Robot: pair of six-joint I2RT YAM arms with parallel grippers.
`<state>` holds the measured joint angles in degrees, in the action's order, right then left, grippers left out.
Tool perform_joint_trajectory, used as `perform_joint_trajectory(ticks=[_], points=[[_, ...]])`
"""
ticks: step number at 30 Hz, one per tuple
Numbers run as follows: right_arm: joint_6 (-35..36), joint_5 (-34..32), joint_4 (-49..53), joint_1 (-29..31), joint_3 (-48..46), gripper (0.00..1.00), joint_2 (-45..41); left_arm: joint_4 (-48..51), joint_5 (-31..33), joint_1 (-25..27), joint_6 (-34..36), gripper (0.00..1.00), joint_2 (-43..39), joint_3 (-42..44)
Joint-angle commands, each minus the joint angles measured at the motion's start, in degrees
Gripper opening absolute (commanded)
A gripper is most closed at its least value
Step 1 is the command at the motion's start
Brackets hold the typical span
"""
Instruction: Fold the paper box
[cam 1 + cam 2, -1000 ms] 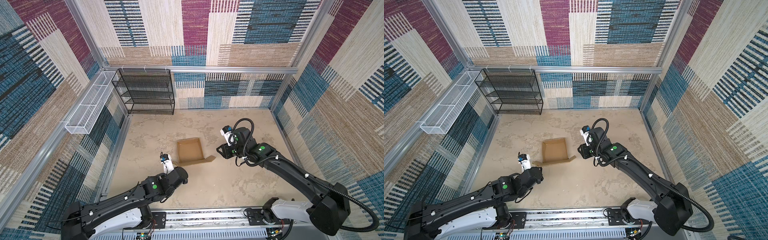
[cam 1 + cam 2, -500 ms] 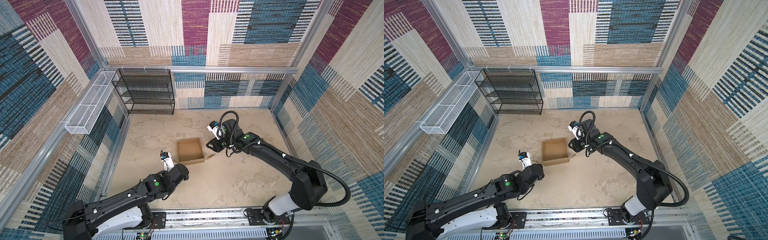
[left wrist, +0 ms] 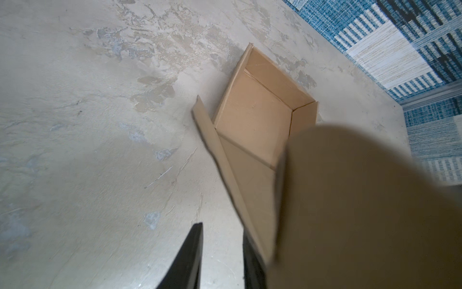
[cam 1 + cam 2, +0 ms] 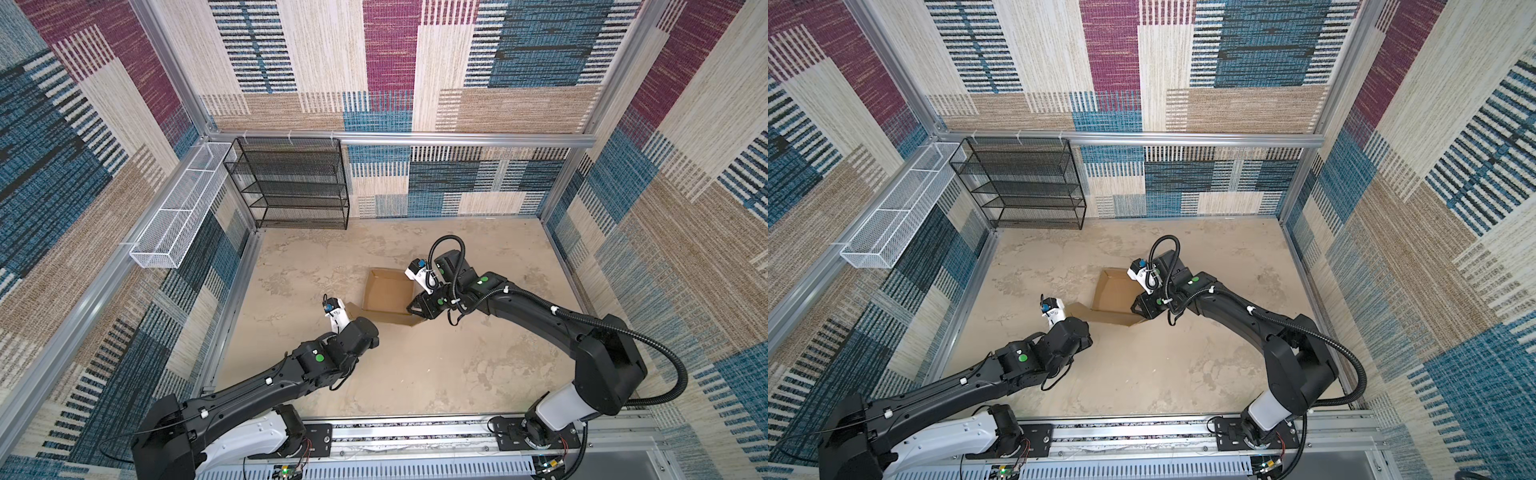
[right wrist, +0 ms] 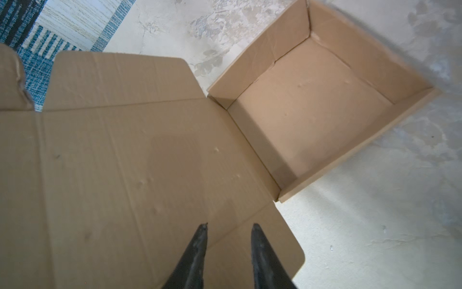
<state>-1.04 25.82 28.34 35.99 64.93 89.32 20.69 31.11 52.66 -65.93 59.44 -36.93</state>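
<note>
The paper box (image 4: pixel 386 293) (image 4: pixel 1115 291) is plain brown cardboard in the middle of the floor. Its shallow tray (image 5: pixel 312 100) is formed and its lid panel (image 5: pixel 140 160) stands raised at the near side. My right gripper (image 5: pixel 230 225) (image 4: pixel 415 308) is at the box's near right corner, open, its fingers over the lid's inner face and side flap. My left gripper (image 3: pixel 221 229) is open at the near left corner, with floor showing between the fingers. A lid flap (image 3: pixel 350 212) lies against its one finger (image 3: pixel 250 257). In both top views the left wrist hides its fingers.
A black wire shelf (image 4: pixel 295 183) stands against the back wall at the left. A white wire basket (image 4: pixel 178 216) hangs on the left wall. Patterned walls enclose the floor, and an aluminium rail (image 4: pixel 415 432) with both arm bases runs along the front.
My right arm has swung left to the box's near right corner, and its jaws have narrowed a little. The side flap that lay out to the right is drawn in. The left arm has barely moved.
</note>
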Motion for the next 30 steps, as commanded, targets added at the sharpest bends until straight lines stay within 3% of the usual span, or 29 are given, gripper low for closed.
perform_joint_trajectory(ticks=[1,30], points=[[-0.3,1.3,-1.3,0.9,-0.5,0.32,-0.6,-2.5,-0.9,-0.9,1.9,0.31,0.8,-1.0],[-5.7,2.0,-5.4,8.7,0.3,0.31,1.2,-9.8,-10.1,-8.5,9.6,0.31,9.3,-9.0]])
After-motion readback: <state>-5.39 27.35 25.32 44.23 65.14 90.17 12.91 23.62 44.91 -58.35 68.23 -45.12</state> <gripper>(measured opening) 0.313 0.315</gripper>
